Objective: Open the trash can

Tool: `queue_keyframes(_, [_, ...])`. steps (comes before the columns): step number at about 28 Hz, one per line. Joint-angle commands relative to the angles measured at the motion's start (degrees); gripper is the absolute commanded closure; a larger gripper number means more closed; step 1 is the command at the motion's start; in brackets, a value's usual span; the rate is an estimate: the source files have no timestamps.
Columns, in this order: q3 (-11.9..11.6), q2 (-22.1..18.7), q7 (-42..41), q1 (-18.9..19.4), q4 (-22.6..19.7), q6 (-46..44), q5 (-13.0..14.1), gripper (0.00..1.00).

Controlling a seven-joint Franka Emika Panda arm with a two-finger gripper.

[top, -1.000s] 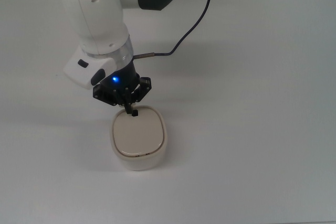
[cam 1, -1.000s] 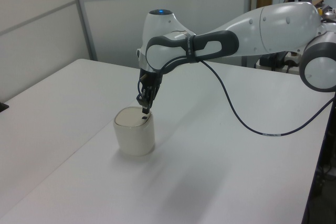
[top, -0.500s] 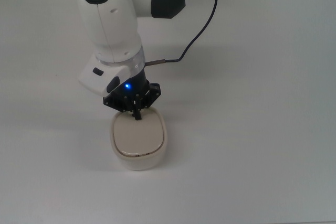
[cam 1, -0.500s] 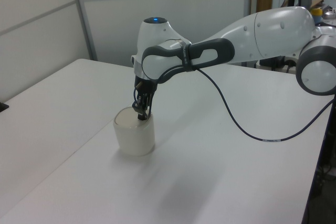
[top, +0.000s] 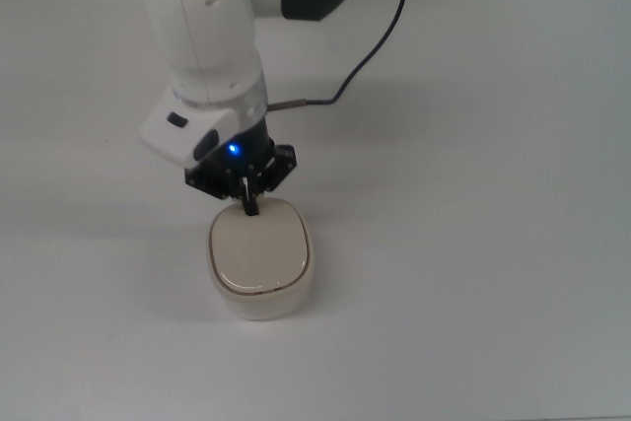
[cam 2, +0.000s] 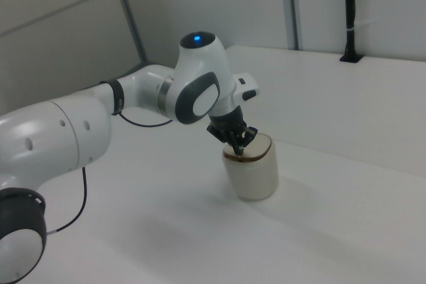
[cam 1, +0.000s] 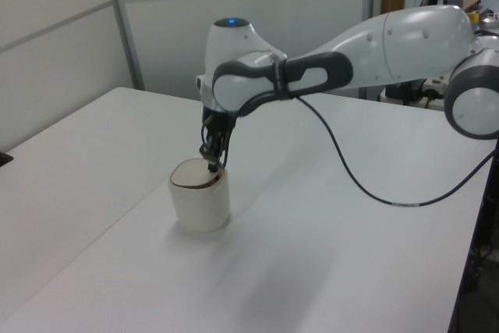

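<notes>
Cream-white rounded-square trash can (top: 261, 268) with flat beige lid (top: 258, 249), dark seam along the lid's 6 o'clock edge in the top view, standing on the white table (top: 473, 244). White arm's black two-finger gripper (top: 249, 208) pointing down at the lid's 12 o'clock edge, fingers narrowly together, tips at the lid.

The Franka arm (cam 1: 390, 44) has glossy white rounded shells with dark grey bands at the joints. A small blue light (cam 2: 197, 38) glows on the wrist housing, and another on the black gripper (top: 248, 206). A thin black cable (cam 1: 366, 185) hangs from the arm.
</notes>
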Motion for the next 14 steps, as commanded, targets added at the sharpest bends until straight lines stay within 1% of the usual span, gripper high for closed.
queue_keyframes(1, [-0.5, -6.6, -0.9, -1.9, -1.9, -6.7, -0.1, 0.70])
queue_keyframes(3, [-0.6, -8.1, -0.9, -2.3, -1.9, -9.3, -0.6, 0.67])
queue_keyframes(6, [-0.8, -9.1, -0.9, -2.7, -1.9, -11.6, -1.5, 0.61])
queue_keyframes(8, [-1.2, -9.8, -0.9, -2.7, -1.9, -13.2, -2.7, 0.56])
queue_keyframes(9, [-1.5, -10.3, -0.9, -2.7, -1.9, -14.7, -3.8, 0.48])
queue_keyframes(11, [-1.6, -10.6, -0.9, -2.7, -1.9, -15.9, -4.9, 0.34])
queue_keyframes(12, [-1.6, -10.6, -0.9, -2.7, -1.9, -16.5, -5.7, 0.24])
queue_keyframes(13, [-1.6, -10.7, -0.9, -2.7, -1.9, -17.1, -6.4, 0.11])
queue_keyframes(14, [-1.6, -10.7, -0.9, -2.7, -1.9, -18.6, -7.8, 0.00])
